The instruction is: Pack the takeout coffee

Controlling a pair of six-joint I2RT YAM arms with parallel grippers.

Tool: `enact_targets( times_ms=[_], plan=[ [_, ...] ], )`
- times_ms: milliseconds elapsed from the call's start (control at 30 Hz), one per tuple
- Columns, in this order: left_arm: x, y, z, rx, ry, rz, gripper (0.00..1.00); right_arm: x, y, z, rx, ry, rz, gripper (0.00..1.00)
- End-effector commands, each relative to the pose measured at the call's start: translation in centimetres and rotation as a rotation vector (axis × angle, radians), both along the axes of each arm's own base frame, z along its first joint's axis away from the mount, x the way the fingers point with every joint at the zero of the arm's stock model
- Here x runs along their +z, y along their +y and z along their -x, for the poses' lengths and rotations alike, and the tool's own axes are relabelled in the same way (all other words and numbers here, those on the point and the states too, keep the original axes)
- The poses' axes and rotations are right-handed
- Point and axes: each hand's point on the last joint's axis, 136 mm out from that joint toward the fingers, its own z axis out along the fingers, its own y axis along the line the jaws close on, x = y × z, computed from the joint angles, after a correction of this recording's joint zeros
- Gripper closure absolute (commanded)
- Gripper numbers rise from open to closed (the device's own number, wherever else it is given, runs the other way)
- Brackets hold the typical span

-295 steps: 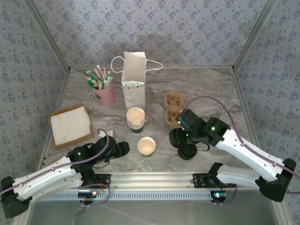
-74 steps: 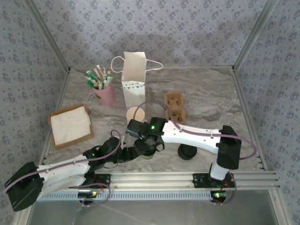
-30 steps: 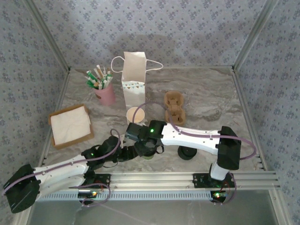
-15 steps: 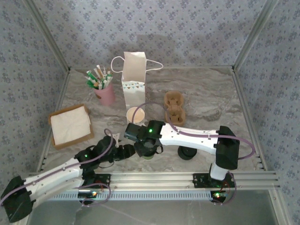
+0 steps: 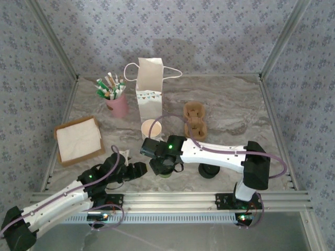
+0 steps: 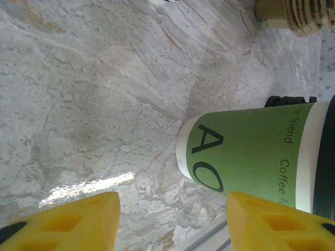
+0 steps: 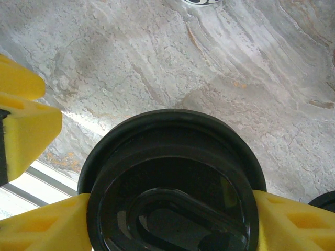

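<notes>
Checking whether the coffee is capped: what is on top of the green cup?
A black lid sits on the cup, held by the right gripper. The lid hides the cup's inside, so whether it is filled cannot be seen.

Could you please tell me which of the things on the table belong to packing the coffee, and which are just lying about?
In the job: green cup; black lid, gripped by the right claw; probably the paper bag.
Lying about: cup stack; spare lids; cardboard carrier; napkin tray; pink sachet pot.
</notes>
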Motion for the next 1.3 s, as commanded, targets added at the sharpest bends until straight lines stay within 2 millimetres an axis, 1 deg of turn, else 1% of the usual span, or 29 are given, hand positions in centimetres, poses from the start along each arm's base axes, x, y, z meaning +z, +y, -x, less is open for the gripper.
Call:
enact_targets(
  times_ms=[0, 67, 333, 533, 800, 933, 1033, 1200, 1267],
  plan=[
    [1.5, -0.2, -0.4, -0.006, -0.027, 0.004, 0.44, -5.4, -1.4, 3.5, -0.004, 0.178, 0.125, 0.29],
    [1.6, -0.2, -0.4, -0.006, -0.028, 0.002, 0.44, -5.2, -1.5, 3.4, -0.004, 0.171, 0.130, 0.28],
    [2.3, -0.2, -0.6, -0.010, -0.040, -0.003, 0.42, -1.8, -1.1, 2.7, 0.000, 0.132, 0.099, 0.20],
    [2.5, -0.2, -0.7, -0.010, -0.043, -0.003, 0.42, -0.2, -0.6, 2.2, 0.014, 0.105, 0.076, 0.17],
    [3.0, -0.4, -0.9, -0.013, -0.049, -0.003, 0.42, 1.4, -0.3, 1.8, 0.020, 0.077, 0.025, 0.13],
    [3.2, -0.6, -1.0, -0.018, -0.052, -0.004, 0.42, 1.8, -0.4, 1.7, 0.026, 0.069, 0.018, 0.11],
    [3.4, -0.7, -1.1, -0.020, -0.054, -0.002, 0.42, 2.2, -0.4, 1.7, 0.030, 0.062, 0.003, 0.07],
    [3.8, -0.9, -1.1, -0.027, -0.058, 0.008, 0.43, 2.8, -0.3, 1.4, 0.035, 0.052, -0.015, 0.06],
    [4.1, -1.0, -1.1, -0.030, -0.062, 0.016, 0.43, 2.9, -0.1, 1.5, 0.042, 0.052, -0.026, 0.04]
  ],
)
